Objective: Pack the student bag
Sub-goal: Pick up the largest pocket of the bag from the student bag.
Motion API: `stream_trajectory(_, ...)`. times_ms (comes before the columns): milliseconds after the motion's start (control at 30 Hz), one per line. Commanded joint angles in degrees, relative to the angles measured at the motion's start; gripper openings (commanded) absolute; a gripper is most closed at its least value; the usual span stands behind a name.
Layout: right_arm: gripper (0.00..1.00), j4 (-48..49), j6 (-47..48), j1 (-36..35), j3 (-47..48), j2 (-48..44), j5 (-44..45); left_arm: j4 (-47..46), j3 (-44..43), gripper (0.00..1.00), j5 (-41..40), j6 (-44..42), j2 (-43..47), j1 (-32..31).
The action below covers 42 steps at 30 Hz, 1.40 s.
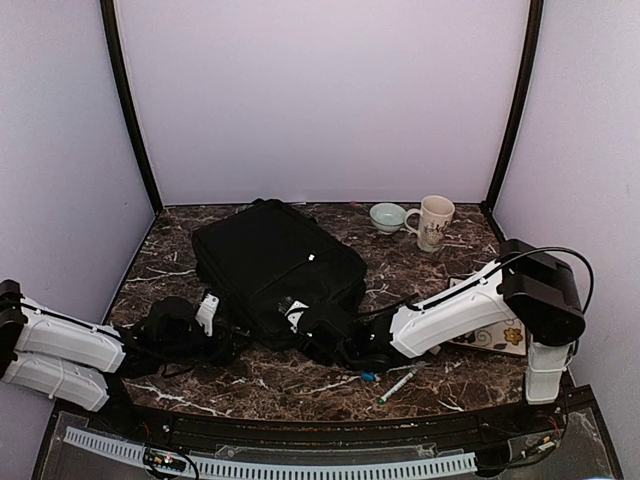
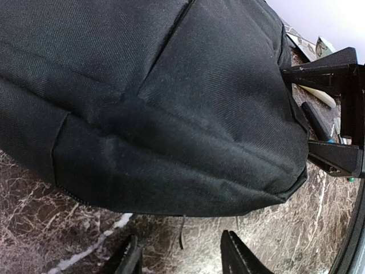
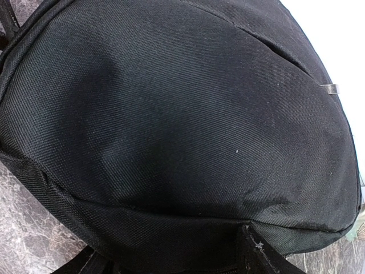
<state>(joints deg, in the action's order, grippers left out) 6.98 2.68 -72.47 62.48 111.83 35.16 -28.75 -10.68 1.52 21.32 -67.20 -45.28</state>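
1. Setting: dark brown marble table (image 1: 420, 272) with white veining, closed in by plain lilac walls (image 1: 320, 90) on three sides.
2. The student bag (image 1: 275, 265) lies flat near the middle of the table, turned at an angle, with one corner toward the back wall. A small silver zipper pull (image 1: 312, 257) shows on its top face.
3. Left gripper (image 2: 179, 241): low over the marble at the bag's left near edge. Fingers spread and holding nothing; only bare table and a loose black thread lie between them. The bag's seam is just beyond the fingertips, not touching them.
4. Right gripper (image 2: 299, 111): at the bag's near end. In the left wrist view one black finger sits on each side of the end, both against the cloth. It is grasping the bag across its thickness, jaws set wide.
5. Right wrist view: filled almost wholly by black fabric. Both fingers are visible at the bottom edge, one at the left, the other right of centre against the dark cloth.
6. Back right of the table: a cream mug (image 1: 433, 221) with a dark pattern, standing upright. A small pale bowl (image 1: 387, 216) sits just beside it on its left. Both are well apart from the bag.
7. Front of the table: a pen (image 1: 400, 383) lies loose near the right arm.
8. Under the right arm: a flat white item with a flower print (image 1: 495, 335); I cannot tell what it is.
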Motion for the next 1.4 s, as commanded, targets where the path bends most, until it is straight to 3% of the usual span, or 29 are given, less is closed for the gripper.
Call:
stream_trajectory(0, 0.69, 1.6, -1.1, 1.2, -1.0, -1.3, 1.1, -3.6, 0.3, 0.48, 2.7, -1.4, -0.9, -0.2)
stream_trajectory(300, 0.69, 2.2, -1.1, 1.2, -1.7, -1.9, 0.4, -6.8, 0.2, 0.44, -0.4, -1.8, -5.6, -0.2)
stream_trajectory(500, 0.67, 2.4, -1.2, 1.2, -1.9, -1.8, -0.7, -14.4, 0.4, 0.27, 2.0, -2.2, -11.2, -0.2)
stream_trajectory(733, 0.66, 2.4, -1.2, 1.2, -2.1, -1.9, -0.9, -16.3, 0.4, 0.04, 3.2, -2.8, -11.8, -0.5)
stream_trajectory(800, 0.66, 2.5, -1.3, 1.2, -2.0, -1.9, -1.0, -15.0, 0.3, 0.0, 2.3, -2.9, -10.9, -0.8)
stream_trajectory(967, 0.66, 2.8, -2.0, 1.2, -1.6, -1.5, -1.6, -8.5, -1.7, 0.0, -0.9, -3.1, -9.7, -1.8)
stream_trajectory(1367, 0.66, 7.0, -5.4, 1.7, 2.9, 3.4, -2.1, 10.5, -11.4, 0.0, -7.9, -3.7, -7.9, -14.6)
